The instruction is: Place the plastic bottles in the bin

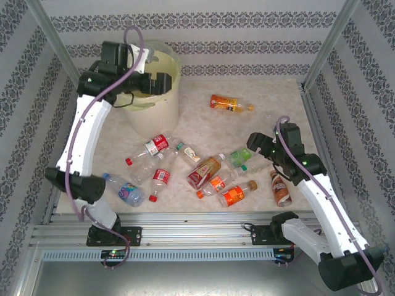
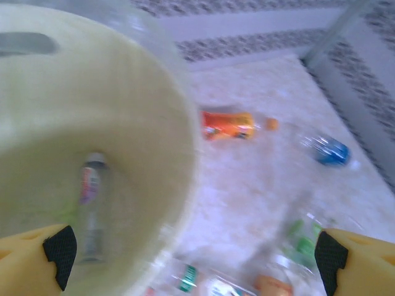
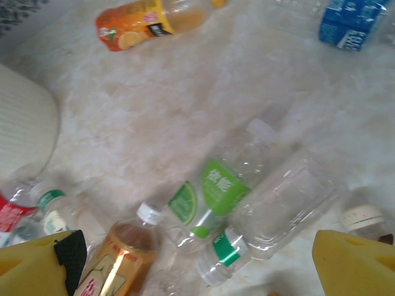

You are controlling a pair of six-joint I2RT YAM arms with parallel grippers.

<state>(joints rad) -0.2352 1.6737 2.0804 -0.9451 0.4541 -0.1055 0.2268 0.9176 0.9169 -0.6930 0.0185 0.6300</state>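
The pale-yellow bin [image 1: 157, 108] stands at the back left. My left gripper [image 1: 165, 83] hangs open over its mouth, holding nothing. In the left wrist view the left gripper [image 2: 192, 259] is above the bin's rim [image 2: 185, 154], and one bottle [image 2: 91, 203] lies inside. Several plastic bottles lie scattered on the table, among them an orange one [image 1: 228, 103] and a red-labelled one [image 1: 157, 145]. My right gripper [image 1: 255, 147] is open well above a green-labelled bottle [image 3: 213, 191] and a clear bottle with a green neck band [image 3: 271, 219]. In its wrist view the right gripper [image 3: 194, 259] is empty.
A tan-labelled bottle [image 3: 117, 262] lies close to my right gripper's left finger. A blue-labelled bottle [image 3: 349, 24] sits near the far right frame post. Metal frame rails [image 1: 185, 231] border the table's near edge, and patterned walls close in the back and sides.
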